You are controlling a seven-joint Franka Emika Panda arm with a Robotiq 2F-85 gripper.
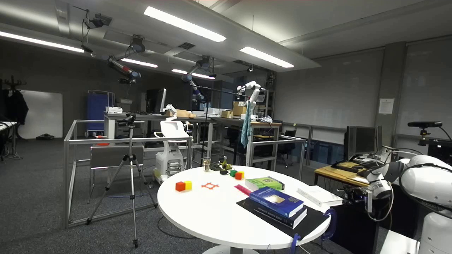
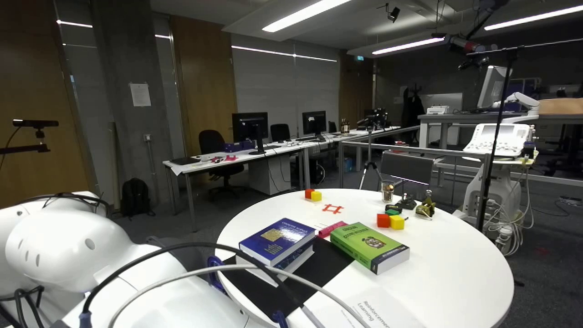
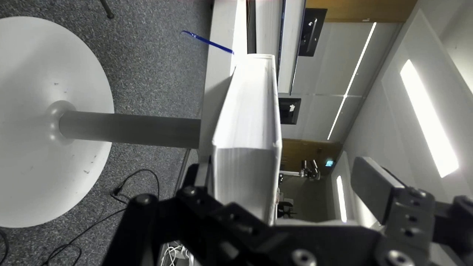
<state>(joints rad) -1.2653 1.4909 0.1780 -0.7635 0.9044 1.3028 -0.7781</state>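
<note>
Here, the claw is spread wide before the end of a thick white book, which lies at the edge of the round surface near two stacked books

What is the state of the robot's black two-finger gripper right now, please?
Black two-finger gripper: open, holding nothing; in the wrist view, a thick, rectangular white paper book shows between its wide-apart jaws, not clamped.

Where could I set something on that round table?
Between the red-and-yellow cube pair, black mat and table rim; also between the green book, white book and rim. It's crowded around the stacked books, by the glass, and where the gripper faces the white book.
</note>
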